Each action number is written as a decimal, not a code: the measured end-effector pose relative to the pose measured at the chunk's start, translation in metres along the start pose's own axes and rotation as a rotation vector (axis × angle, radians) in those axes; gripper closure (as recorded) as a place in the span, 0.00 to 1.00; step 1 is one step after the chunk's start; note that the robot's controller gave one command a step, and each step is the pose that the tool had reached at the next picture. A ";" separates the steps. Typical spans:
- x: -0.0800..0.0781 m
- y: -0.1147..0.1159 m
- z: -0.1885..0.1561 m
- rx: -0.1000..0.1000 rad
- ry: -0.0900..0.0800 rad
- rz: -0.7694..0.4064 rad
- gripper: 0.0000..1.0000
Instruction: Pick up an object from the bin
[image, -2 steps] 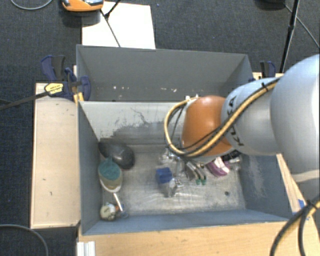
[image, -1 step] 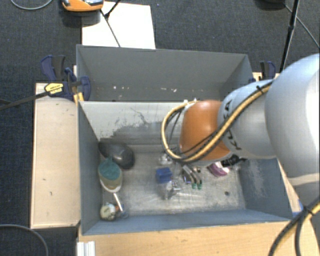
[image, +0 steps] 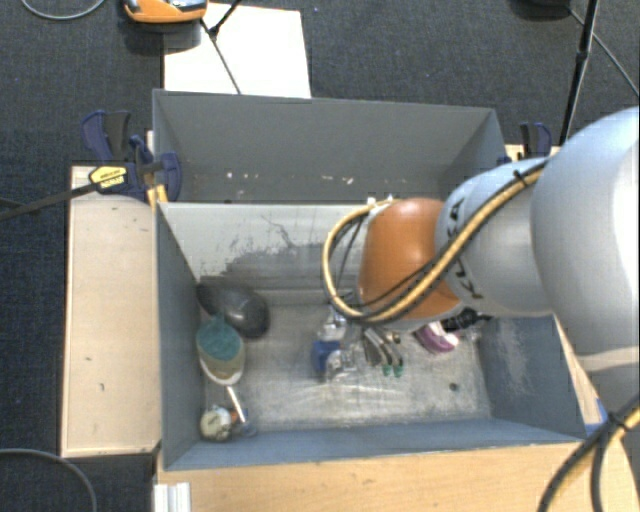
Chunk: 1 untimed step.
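Note:
My gripper (image: 341, 338) hangs low in the middle of the bin, just under the arm's orange cover. Directly beneath it lie a small blue block (image: 325, 357) and a clear crumpled plastic piece (image: 352, 373), both touching or nearly touching the gripper. Just to the right are some thin dark pieces with green tips (image: 390, 366). A pink and purple thing (image: 436, 339) peeks out from under the arm further right. Whether anything is held I cannot tell.
Along the bin's left side lie a dark grey rounded lump (image: 236, 308), a teal-topped round container (image: 220, 350) and a small brassy thing with a pale stick (image: 218, 422). The arm covers the bin's right half.

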<state>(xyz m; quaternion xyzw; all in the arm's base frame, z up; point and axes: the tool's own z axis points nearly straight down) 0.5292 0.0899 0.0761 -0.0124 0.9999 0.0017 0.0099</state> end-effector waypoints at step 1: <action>-0.005 0.001 -0.119 0.001 0.009 -0.001 1.00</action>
